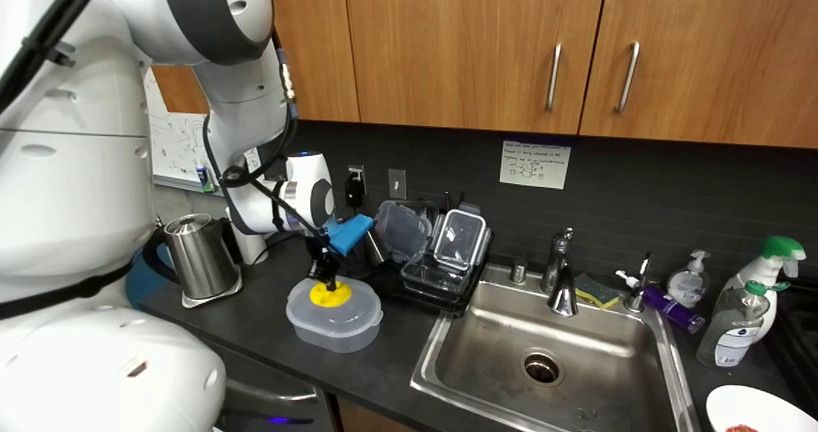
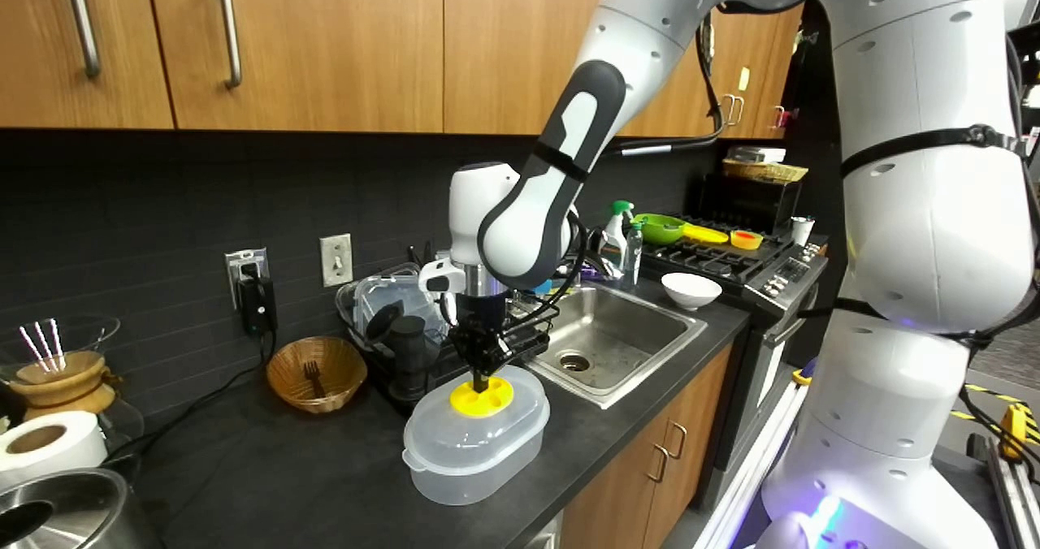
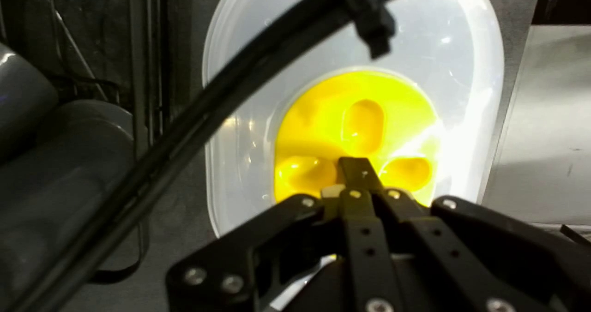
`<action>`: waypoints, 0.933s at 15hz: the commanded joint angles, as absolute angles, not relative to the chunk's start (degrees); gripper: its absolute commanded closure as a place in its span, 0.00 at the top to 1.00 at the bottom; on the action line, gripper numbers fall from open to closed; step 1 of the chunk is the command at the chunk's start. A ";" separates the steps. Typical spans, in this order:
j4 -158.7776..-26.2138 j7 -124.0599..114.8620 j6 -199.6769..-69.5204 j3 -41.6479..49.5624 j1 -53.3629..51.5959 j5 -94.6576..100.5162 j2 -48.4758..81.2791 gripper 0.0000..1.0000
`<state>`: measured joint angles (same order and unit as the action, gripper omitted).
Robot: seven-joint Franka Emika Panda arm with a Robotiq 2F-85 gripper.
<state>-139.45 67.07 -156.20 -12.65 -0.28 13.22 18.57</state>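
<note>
A translucent, oval-ended container (image 2: 487, 480) stands upright on the dark bench (image 2: 268, 468), left of the sink (image 1: 427, 369) in both exterior views, with the dish rack (image 1: 473, 288) on its far side. In the middle of the lid (image 2: 471, 439) sits a yellow disc (image 2: 491, 404) with three oval hollows (image 3: 364, 127). The gripper (image 3: 358, 163) points down at this disc, its jaws meeting with nothing plainly pinched between them; whether it touches the disc is hard to make out.

The container looks like thin plastic: probably light, smooth enough to slip, flexing under a squeeze rather than breaking. Whether contents add weight is unclear. The lid seems best taken by the tab (image 2: 413, 458) at its rim, the disc by pinching across neighbouring hollows, the body low on its long sides.
</note>
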 commanded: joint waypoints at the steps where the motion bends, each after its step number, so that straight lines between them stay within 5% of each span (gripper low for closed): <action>1: -140.92 67.81 -157.39 -13.04 -0.10 11.59 17.80 0.00; 14: -145.72 65.69 -158.97 -13.50 -1.22 11.70 13.33 0.00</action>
